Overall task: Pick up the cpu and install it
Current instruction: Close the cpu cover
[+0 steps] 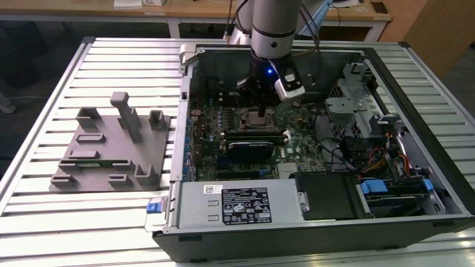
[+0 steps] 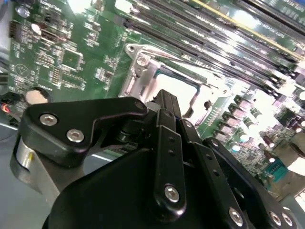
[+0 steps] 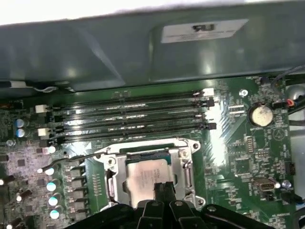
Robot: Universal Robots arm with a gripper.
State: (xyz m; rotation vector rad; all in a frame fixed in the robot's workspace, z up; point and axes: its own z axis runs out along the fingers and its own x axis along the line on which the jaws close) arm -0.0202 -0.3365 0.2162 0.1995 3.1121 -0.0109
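Here, the cpu [image 3: 143,177] lies in its socket, with the fingers [image 2: 166,143] clenched empty over it.
Exterior view: we see the gripper [image 1: 260,105] low inside the computer case [image 1: 312,239]. Second wrist view: fingertips pinched together. First wrist view: the cpu sits flat within the socket frame [image 3: 186,164]; we'd keep contact light and square.

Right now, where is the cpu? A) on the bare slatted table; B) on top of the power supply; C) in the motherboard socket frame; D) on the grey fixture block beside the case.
C: in the first wrist view the cpu sits inside the socket frame, the gripper right over it.
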